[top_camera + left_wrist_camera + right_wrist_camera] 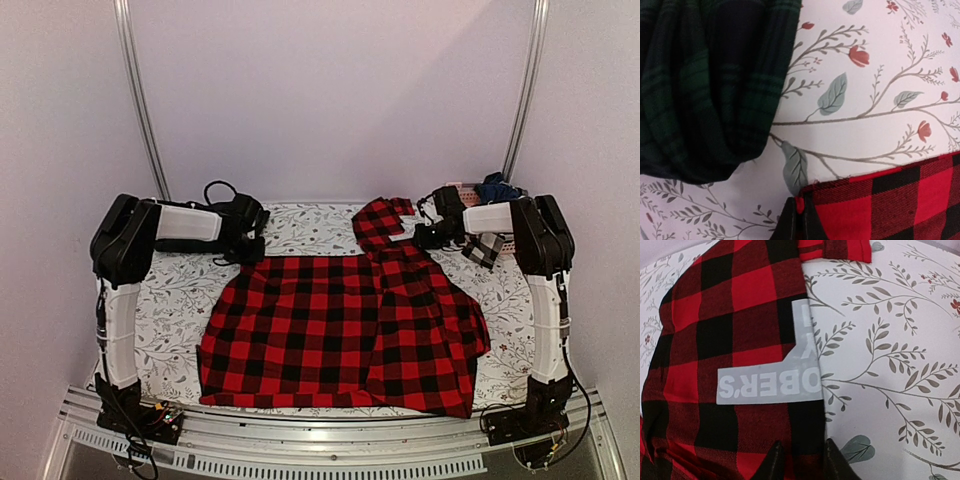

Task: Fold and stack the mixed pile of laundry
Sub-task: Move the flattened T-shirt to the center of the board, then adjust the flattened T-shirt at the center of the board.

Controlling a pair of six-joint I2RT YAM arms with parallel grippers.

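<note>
**Flannel shirt spread flat, both grippers at its far edge**

Top view, left to right. The table cloth [180, 290], white with a leaf print, covers the work surface. The left arm reaches in from 9 o'clock, and the left gripper [799, 222] sits at the 10 o'clock corner of the red-and-black flannel shirt [340, 330]. In the left wrist view the 2 fingertips are pressed together with a sliver of red hem between them, so this gripper is closed on the shirt's edge. The dark green tartan piece [705, 85] lies bunched at 10 o'clock from the fingertips, near the shirt corner but apart from it, with bare table cloth between.

The shirt occupies the middle of the table, mostly flat. Its right part is folded over and its collar end points to 12 o'clock.

The right gripper [804, 460] is at the shirt's 1 o'clock end. In the right wrist view its 2 fingertips stand apart with checked fabric between them. Whether they pinch the fabric cannot be told. A white printed label [770, 382] lies at 12 o'clock from the fingertips.

At the table's 1 o'clock corner, the pink basket [462, 188] holds dark navy clothes [497, 187].
</note>
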